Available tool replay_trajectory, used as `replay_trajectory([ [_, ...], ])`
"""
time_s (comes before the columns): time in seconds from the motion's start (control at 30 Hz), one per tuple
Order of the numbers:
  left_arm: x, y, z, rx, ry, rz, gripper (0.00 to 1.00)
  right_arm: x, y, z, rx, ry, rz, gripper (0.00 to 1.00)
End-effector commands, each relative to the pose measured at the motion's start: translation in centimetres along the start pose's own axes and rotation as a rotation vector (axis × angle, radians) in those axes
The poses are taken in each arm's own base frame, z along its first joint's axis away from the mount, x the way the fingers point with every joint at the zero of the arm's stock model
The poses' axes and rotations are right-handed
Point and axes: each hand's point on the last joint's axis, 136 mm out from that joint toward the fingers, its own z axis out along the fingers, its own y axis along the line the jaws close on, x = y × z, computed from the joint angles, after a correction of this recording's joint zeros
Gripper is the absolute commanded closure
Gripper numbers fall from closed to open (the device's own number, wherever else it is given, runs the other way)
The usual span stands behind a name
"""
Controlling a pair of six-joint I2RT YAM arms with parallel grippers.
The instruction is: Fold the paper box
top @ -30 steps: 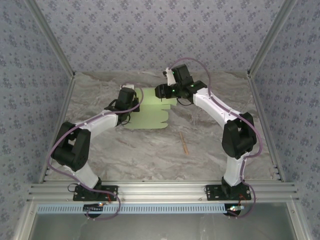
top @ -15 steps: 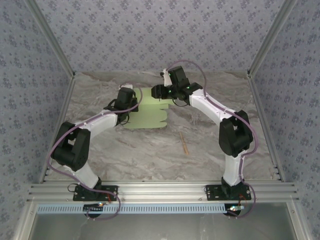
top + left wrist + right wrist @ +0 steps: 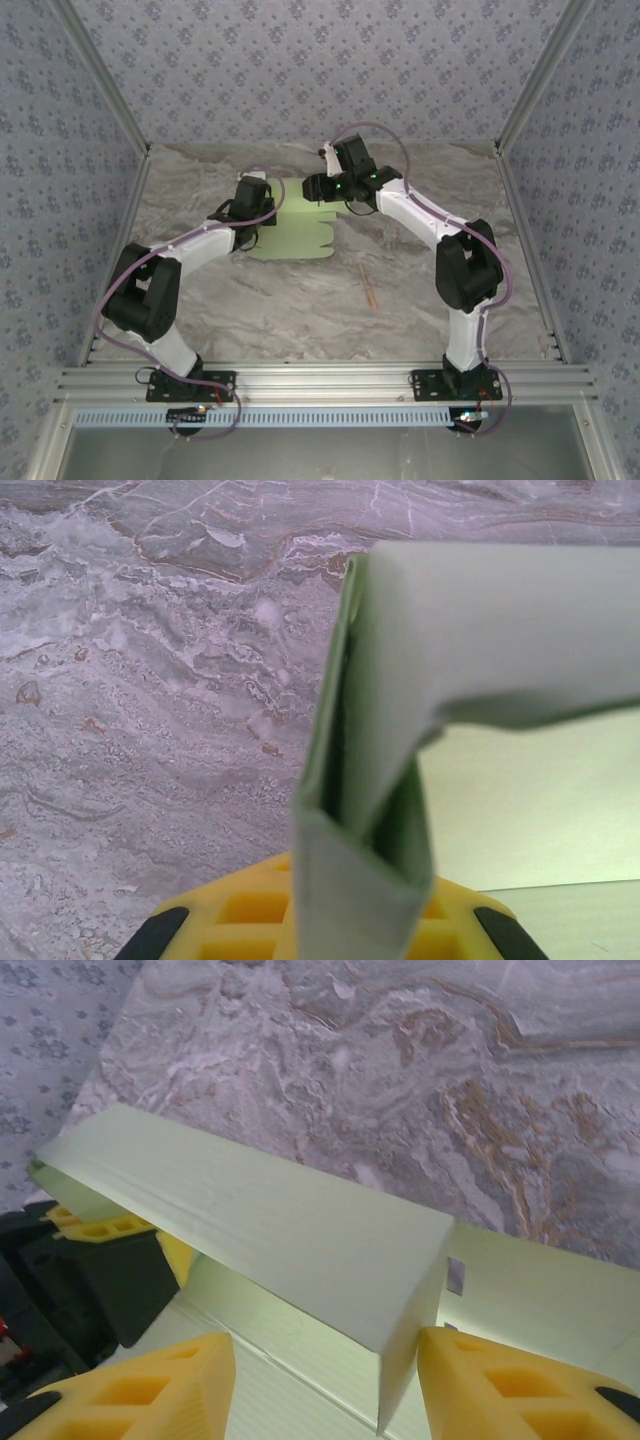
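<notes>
Seen from above, the wrists hide the raised fold of the paper box (image 3: 300,235), which lies far-centre on the desk (image 3: 400,300), its long axis left to right. Up close, the left pincer (image 3: 335,930) pinches its doubled left end. The right pincer (image 3: 325,1380) is spread astride the flap's right end.
</notes>
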Motion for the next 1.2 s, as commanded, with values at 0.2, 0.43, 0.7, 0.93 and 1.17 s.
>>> replay_trajectory([
  [0.2, -1.4, -0.2, -0.5, 0.033, -0.044, -0.024, 1.0, 3.5, -1.0, -3.8, 0.071, 0.048, -0.005, 0.41],
  [0.43, -1.7, -0.5, -0.7, 0.05, -0.054, -0.03, 1.0, 5.9, -2.1, -3.6, 0.077, 0.052, 0.075, 0.37],
  [0.7, -2.1, -0.7, -1.1, 0.063, -0.065, -0.036, 1.0, 6.0, -3.6, -2.5, 0.077, 0.016, 0.177, 0.33],
  [0.93, -2.5, -0.7, -1.4, 0.067, -0.073, -0.037, 1.0, 6.3, -4.3, -1.4, 0.071, 0.009, 0.232, 0.28],
  [1.17, -2.5, -0.8, -1.6, 0.071, -0.076, -0.041, 1.0, 6.5, -4.2, -0.5, 0.048, -0.002, 0.277, 0.25],
])
